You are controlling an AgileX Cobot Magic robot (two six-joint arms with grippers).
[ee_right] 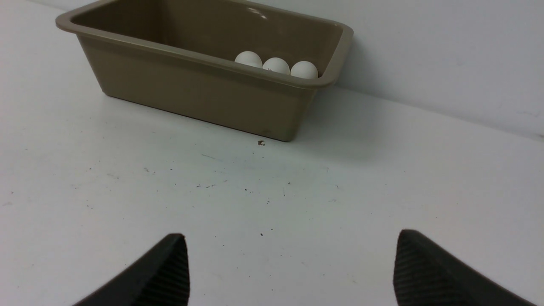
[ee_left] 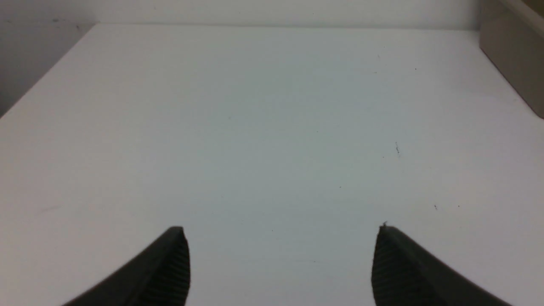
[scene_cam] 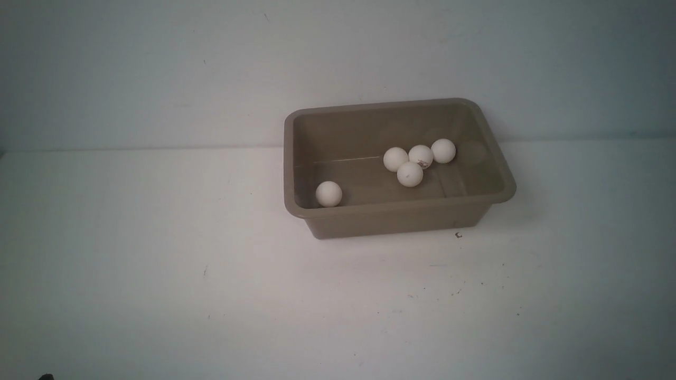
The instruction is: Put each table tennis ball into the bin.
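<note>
With all five small matte white table tennis balls inside the taupe rectangular plastic bin, both the left gripper and the right gripper sit spread and empty, best kept clear of it.

Desk: white, matte top, flat; scattered dark specks and faint scuffs toward its right half, one small dark fleck more distinct. Wall: plain pale grey-white, meeting the desk's far edge. Light: soft, even, dimmer toward the frame corners.

Front view high, wrist views low, sharing the bin
</note>
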